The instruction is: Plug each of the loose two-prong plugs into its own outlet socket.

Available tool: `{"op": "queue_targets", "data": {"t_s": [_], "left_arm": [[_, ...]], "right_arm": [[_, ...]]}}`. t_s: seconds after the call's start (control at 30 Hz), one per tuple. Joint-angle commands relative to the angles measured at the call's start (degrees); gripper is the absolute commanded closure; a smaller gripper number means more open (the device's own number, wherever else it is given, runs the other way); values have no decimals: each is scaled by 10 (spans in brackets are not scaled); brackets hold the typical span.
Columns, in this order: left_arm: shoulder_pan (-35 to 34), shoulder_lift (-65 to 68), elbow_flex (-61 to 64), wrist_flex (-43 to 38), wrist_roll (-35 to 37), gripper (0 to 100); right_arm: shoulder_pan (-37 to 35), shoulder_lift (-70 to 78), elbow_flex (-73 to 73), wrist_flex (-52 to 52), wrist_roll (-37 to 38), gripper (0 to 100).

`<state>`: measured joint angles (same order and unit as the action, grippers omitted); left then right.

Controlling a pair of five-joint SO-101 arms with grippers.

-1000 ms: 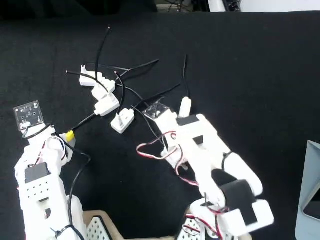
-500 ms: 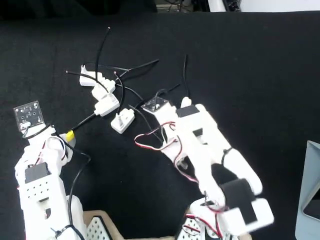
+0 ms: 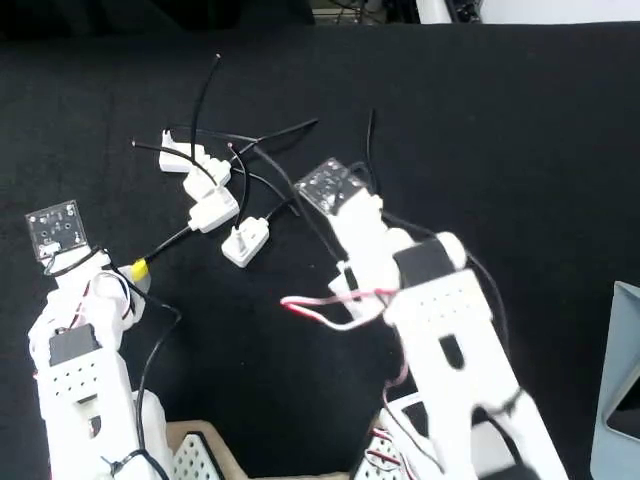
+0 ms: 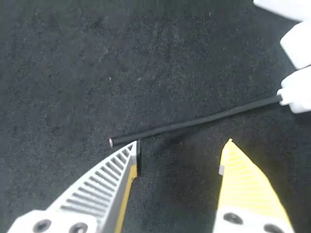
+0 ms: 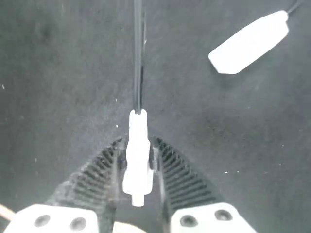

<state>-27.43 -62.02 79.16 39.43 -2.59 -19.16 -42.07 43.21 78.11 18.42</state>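
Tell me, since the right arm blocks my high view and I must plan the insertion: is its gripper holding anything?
Observer: Yes. In the right wrist view the right gripper is shut on a small white plastic plug, with its thin black cord running straight ahead.
Operator: And the left gripper, is it open?
Observer: Open. The left gripper hangs over the black cloth, and a loose black cord end lies right at its white ribbed fingertip.
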Motion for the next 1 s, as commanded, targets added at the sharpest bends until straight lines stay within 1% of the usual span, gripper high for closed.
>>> {"op": "queue_targets", "data": {"t_s": [0.0, 0.07, 0.17, 0.3, 0.4, 0.53, 0.77, 0.87, 0.97], "left_arm": [[36, -10, -51, -4, 6, 727], [58, -10, -71, 12, 6, 727], [87, -10, -138, 81, 6, 727], [129, -10, -243, 175, 4, 727], [170, -8, -306, 212, 3, 727], [231, -4, -346, 216, 3, 727], [310, -9, -350, 220, 6, 727], [335, -10, -360, 232, 6, 727], [364, -10, -381, 262, 6, 727]], "right_arm": [[-4, -77, 26, -30, -28, 987], [-4, -109, 54, -54, -52, 987], [16, -143, 90, -91, -84, 987], [59, -167, 116, -142, -120, 987], [58, -182, 119, -152, -151, 987], [11, -211, 114, -151, -157, 987], [-95, -303, 107, -147, -156, 987], [-142, -340, 108, -147, -156, 987], [-176, -358, 110, -146, -148, 987]]}}
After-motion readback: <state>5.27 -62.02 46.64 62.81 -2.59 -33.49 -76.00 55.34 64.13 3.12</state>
